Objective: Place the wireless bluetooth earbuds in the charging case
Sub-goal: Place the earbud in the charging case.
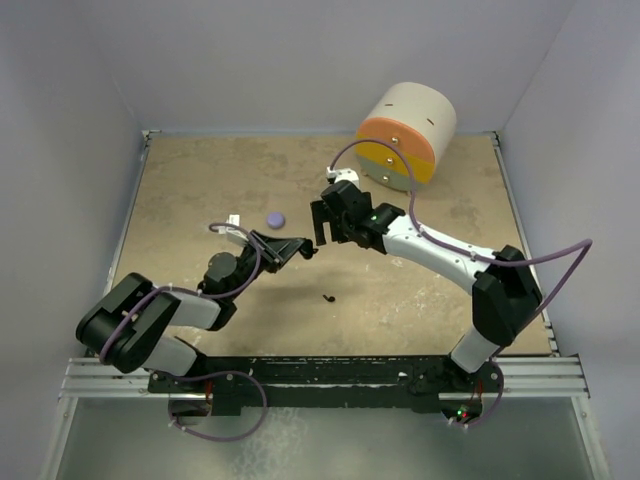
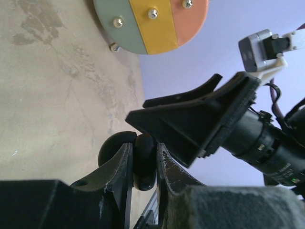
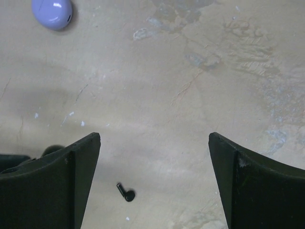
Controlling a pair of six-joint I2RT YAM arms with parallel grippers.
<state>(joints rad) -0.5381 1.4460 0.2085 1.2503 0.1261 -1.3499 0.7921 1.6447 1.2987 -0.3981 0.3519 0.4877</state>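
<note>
Left gripper (image 1: 296, 248): pinched onto a black rounded plastic case (image 2: 144, 168), held off the table.
Right gripper (image 3: 153, 139): spread wide, nothing between the fingers, hovered just beside the left gripper.
Black stemmed earbud (image 3: 126, 192): lay loose on the mottled tan table (image 3: 190, 57), beneath the right gripper's wide span.
Lavender rounded case (image 3: 51, 12): sat on the table, well apart from the earbud.

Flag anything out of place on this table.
One black earbud lies loose on the table, touching nothing, not in the black case that the left gripper is clamped on. Nothing looks spilled or broken.
</note>
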